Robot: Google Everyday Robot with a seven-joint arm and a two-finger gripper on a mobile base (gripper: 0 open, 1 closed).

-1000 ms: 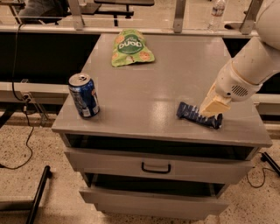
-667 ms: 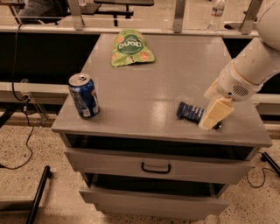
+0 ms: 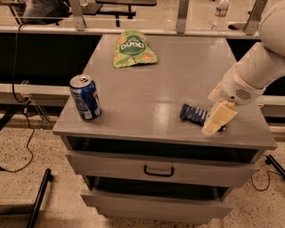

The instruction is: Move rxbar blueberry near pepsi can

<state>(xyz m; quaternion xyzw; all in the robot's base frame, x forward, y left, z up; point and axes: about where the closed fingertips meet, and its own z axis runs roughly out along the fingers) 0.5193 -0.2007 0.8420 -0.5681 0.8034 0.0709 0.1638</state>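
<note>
Speckled flooring and a dark rail surround a grey desk (image 3: 156, 89) with two drawers under its top. The single camera view looks down on it from the front.

We take the can (image 3: 85, 97) as our marker. It is blue with a silver top and stands upright near the desk's front corner, at the left of the picture. Far across the top from the can, toward the right and about level with it near the front edge, lies the bar (image 3: 192, 113), flat in its dark blue wrapper. The two are well apart, with bare grey top between them. Behind the can and somewhat to the right, close to the far edge, a green bag (image 3: 132, 47) lies flat.

The cream-coloured pincer (image 3: 217, 120) is on the side of the bar that faces away from the can. It comes down at a slant from the white arm (image 3: 254, 71) and covers that end of the wrapper. The pincer is wide apart, not clamped on the bar. Its tip is low, at or just above the desk's top.

Below the can and to the right, the upper drawer bears a dark handle (image 3: 159, 171), and the lower drawer juts forward a little. Well beyond the can, past the far side of the desk, a clear bottle (image 3: 221, 10) stands.
</note>
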